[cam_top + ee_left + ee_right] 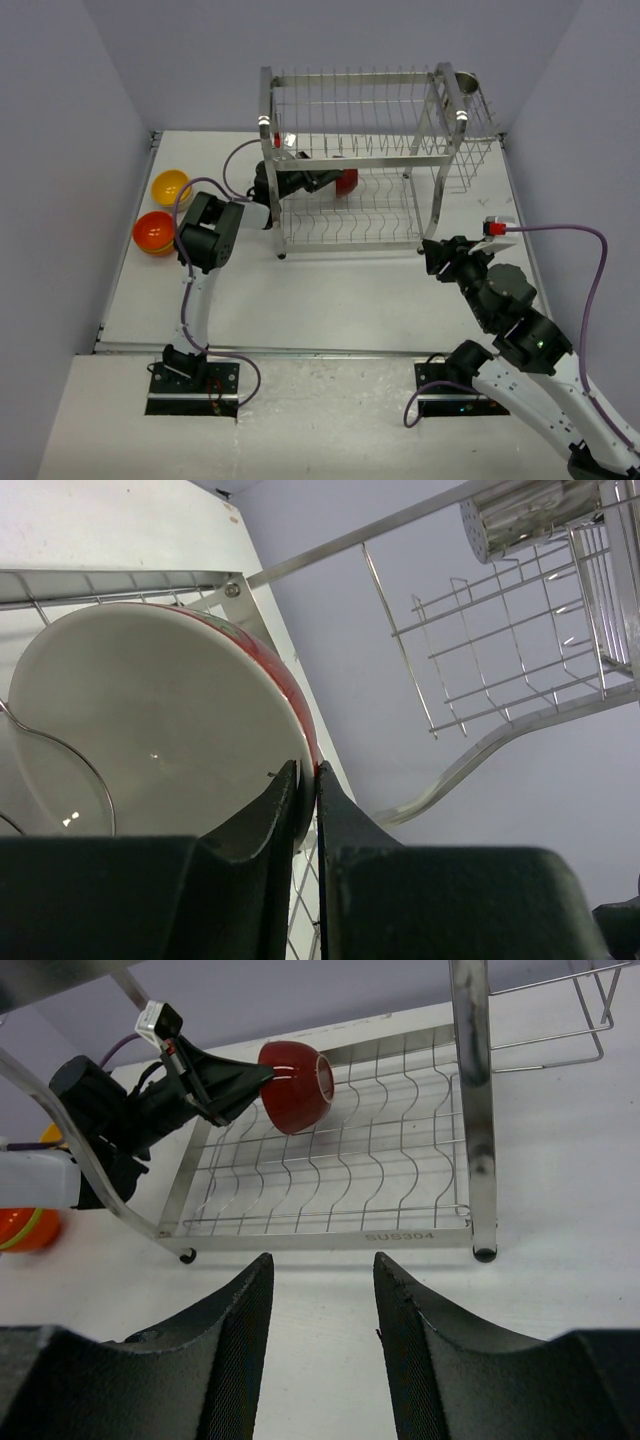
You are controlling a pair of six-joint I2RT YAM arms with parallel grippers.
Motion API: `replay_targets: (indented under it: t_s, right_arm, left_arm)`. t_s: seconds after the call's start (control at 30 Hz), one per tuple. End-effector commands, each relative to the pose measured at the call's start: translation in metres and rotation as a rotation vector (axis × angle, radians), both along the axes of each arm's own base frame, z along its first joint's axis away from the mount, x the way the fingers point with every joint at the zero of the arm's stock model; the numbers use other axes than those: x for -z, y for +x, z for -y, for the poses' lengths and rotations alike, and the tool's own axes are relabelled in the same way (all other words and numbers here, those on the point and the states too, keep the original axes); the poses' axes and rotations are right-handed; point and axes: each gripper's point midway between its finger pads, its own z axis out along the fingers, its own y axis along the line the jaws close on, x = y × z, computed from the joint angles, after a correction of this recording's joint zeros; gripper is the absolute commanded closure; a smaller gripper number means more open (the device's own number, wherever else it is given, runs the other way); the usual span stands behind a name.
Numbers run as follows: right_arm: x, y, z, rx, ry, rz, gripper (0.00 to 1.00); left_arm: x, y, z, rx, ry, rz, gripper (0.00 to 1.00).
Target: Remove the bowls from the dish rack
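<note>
Nearest, the right gripper [322,1265] hangs just before the dish rack [470,1080], jaws about half apart and holding nothing. Stamped on the rack's front bottom rail is "SUS304". Farther in, the left gripper [255,1082] is pinched tight on the rim of the dark red bowl [293,1088] over the lower tier — tipped on its side, mouth facing sideways toward the rack's left end, white inside. Off the rack's left end, a yellow-orange bowl [170,186] and an orange-red bowl [155,232] rest on the table [350,300].
</note>
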Motion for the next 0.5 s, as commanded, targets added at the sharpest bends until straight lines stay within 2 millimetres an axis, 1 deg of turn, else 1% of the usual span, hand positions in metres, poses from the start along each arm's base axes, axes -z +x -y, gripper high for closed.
replay_targets:
  t_s: [0.0,0.07,0.1,0.17,0.2,0.27,0.3,0.37,0.4,0.47]
  right_arm:
    - [0.0,0.001,-0.003,-0.007,0.013,0.0,0.53]
    - [0.001,0.001,-0.004,-0.009,0.011,-0.005,0.53]
    - [0.001,0.001,-0.004,-0.011,0.011,-0.005,0.53]
    - [0.003,0.001,-0.005,-0.012,0.011,-0.007,0.53]
    - [0.001,0.001,-0.005,-0.014,0.013,-0.004,0.53]
    - [0.002,0.002,-0.005,-0.012,0.012,-0.005,0.54]
    - [0.003,0.002,-0.006,-0.016,0.008,-0.008,0.53]
    - [0.003,0.002,-0.006,-0.015,0.011,-0.007,0.53]
    - [0.004,0.002,-0.007,-0.018,0.009,-0.01,0.53]
    - [0.004,0.003,-0.007,-0.017,0.009,-0.01,0.53]
  left_arm:
    - [-0.009,-0.006,0.012,0.047,-0.009,0.046,1.0]
    - [-0.01,-0.007,0.01,0.052,-0.025,0.043,1.0]
    - [-0.017,-0.008,0.008,0.054,-0.045,0.074,1.0]
    - [-0.02,-0.011,0.005,0.061,-0.079,0.063,1.0]
    - [-0.027,-0.013,0.004,0.065,-0.101,0.092,1.0]
    - [-0.027,-0.014,0.0,0.068,-0.131,0.079,1.0]
    - [-0.036,-0.017,-0.002,0.074,-0.155,0.113,1.0]
    - [-0.038,-0.019,-0.006,0.084,-0.205,0.097,1.0]
    - [-0.044,-0.022,-0.007,0.094,-0.23,0.123,1.0]
    - [-0.043,-0.021,-0.013,0.097,-0.269,0.102,1.0]
